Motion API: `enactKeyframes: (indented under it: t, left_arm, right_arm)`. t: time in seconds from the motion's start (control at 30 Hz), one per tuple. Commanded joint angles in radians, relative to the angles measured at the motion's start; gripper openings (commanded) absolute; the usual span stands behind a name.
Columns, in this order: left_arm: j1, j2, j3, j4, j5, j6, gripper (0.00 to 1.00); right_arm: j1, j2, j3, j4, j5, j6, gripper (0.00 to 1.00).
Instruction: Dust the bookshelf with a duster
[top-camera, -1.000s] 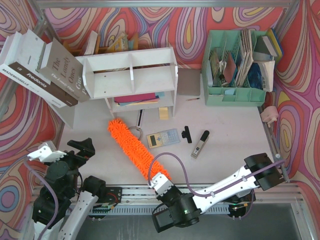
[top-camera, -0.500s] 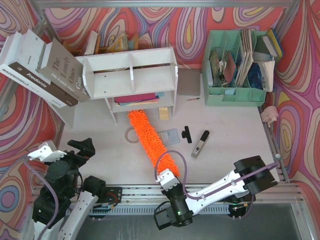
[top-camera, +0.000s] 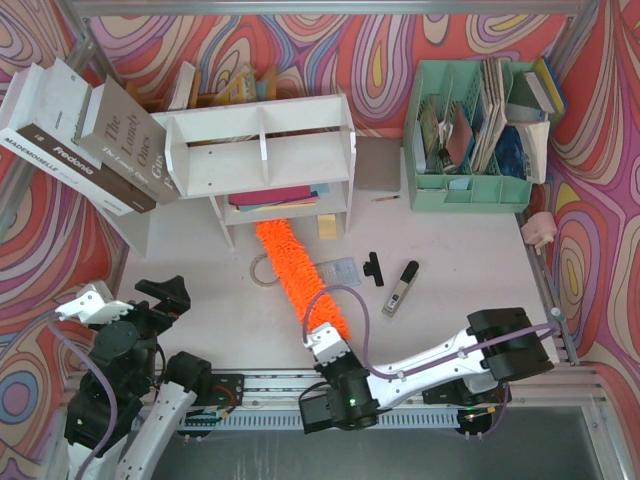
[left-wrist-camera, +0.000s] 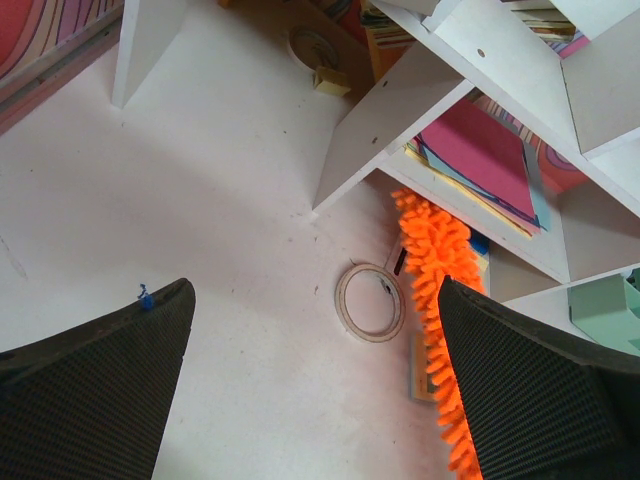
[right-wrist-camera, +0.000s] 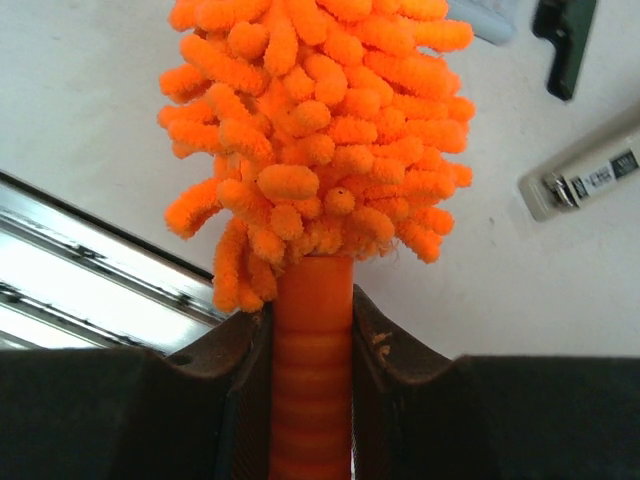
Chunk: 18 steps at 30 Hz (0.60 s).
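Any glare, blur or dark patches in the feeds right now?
Top external: even light, sharp, soft shadow under the bookshelf. Left wrist: clear, its dark fingers block both lower corners. Right wrist: duster sharp and fills the view; the metal rail glares white.

The duster (top-camera: 297, 272) lies before the bookshelf (top-camera: 262, 160), tape ring (left-wrist-camera: 340, 300) at its left.

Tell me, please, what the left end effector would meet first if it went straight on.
The left end effector would probably hit the bookshelf; depth is unclear.
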Motion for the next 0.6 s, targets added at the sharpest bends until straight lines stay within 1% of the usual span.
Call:
enactKeyframes:
  t: [0.0, 0.07, 0.17, 0.2, 0.37, 0.4, 0.43, 0.57]
  left_arm:
    - [-0.005, -0.008, -0.011, 0.019, 0.003, 0.003, 0.98]
    - [-0.005, -0.009, -0.011, 0.018, 0.006, 0.003, 0.98]
    - [-0.005, -0.010, -0.011, 0.019, 0.005, 0.003, 0.98]
    - [-0.005, -0.010, -0.011, 0.019, 0.005, 0.003, 0.99]
    - [-0.005, -0.011, -0.012, 0.020, 0.007, 0.004, 0.98]
    - [-0.004, -0.010, -0.012, 0.020, 0.007, 0.003, 0.98]
    - [-0.005, -0.010, -0.012, 0.020, 0.006, 0.003, 0.98]
    - [-0.005, -0.008, -0.011, 0.019, 0.006, 0.003, 0.98]
  right_arm:
    - [-0.005, 0.065, 0.065, 0.214, 0.079, -0.229, 0.00]
    - [-0.005, 0.091, 0.080, 0.245, 0.076, -0.254, 0.00]
    - [-0.007, 0.097, 0.082, 0.187, 0.096, -0.175, 0.00]
    - [-0.010, 0.091, 0.079, 0.136, 0.106, -0.108, 0.00]
    - [-0.024, 0.034, 0.031, -0.207, 0.134, 0.426, 0.00]
    - [-0.025, 0.022, 0.015, -0.234, 0.131, 0.474, 0.00]
    - [-0.024, 0.011, 0.005, -0.234, 0.129, 0.485, 0.00]
    - [-0.025, 0.038, 0.023, -0.182, 0.132, 0.408, 0.00]
